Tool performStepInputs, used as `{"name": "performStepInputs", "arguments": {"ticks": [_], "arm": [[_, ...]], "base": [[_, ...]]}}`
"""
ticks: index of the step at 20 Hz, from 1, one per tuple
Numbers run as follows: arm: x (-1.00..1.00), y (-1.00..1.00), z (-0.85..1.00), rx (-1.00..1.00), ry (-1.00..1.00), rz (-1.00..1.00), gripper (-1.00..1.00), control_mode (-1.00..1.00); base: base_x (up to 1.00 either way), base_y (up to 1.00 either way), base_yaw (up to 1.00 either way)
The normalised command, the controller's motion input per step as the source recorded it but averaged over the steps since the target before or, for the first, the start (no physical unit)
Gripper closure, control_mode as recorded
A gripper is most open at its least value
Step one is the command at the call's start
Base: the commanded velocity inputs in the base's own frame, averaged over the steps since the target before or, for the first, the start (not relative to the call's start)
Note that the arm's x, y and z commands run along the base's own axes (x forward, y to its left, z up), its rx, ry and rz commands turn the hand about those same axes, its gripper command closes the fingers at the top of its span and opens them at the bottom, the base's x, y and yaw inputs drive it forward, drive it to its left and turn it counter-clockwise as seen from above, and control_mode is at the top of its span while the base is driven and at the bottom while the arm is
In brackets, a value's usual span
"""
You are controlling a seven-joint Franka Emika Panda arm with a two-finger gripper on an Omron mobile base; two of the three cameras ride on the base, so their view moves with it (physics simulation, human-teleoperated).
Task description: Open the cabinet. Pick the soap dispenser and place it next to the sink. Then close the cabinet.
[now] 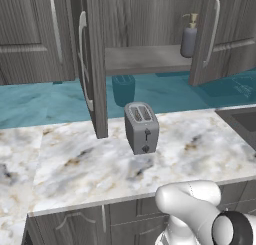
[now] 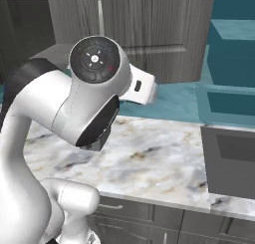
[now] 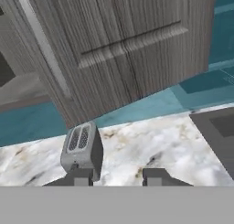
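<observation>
Both cabinet [image 1: 95,64] doors are open, so step 1 is done. Soap dispenser [image 1: 189,39] sits on the shelf inside, by the right door, not yet picked. My gripper [image 3: 118,178] is a bit open w/ nothing in it; sink [image 1: 242,121] spot & closing are left.

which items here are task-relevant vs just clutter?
Task things:
- cabinet, both doors open
- soap dispenser, upright on the cabinet shelf
- sink, set in the worktop
- gripper, jaws apart, holding nothing

Bystanders:
- toaster, upright on the marble worktop
- base units below
</observation>
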Motion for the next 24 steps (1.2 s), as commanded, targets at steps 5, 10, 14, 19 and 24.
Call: {"name": "performStepInputs", "arguments": {"ticks": [5, 10, 14, 19, 24], "arm": [[-0.16, 1.0, 0.0, -0.16, -0.02, 0.07, -1.0, -1.0], [-0.35, 0.88, 0.0, -0.05, -0.13, 0.09, -1.0, -1.0], [-0.16, 0.75, 0.0, -0.09, -0.13, 0.06, -1.0, -1.0], [0.0, 0.67, -0.04, -0.19, -0.17, 0.08, -1.0, -1.0], [0.01, 0.24, 0.11, -0.29, -0.06, 0.02, -1.0, -1.0]], "base": [[0.0, 0.0, 0.0], [0.0, 0.0, 0.0], [0.0, 0.0, 0.0], [0.0, 0.0, 0.0], [0.0, 0.0, 0.0]]}}
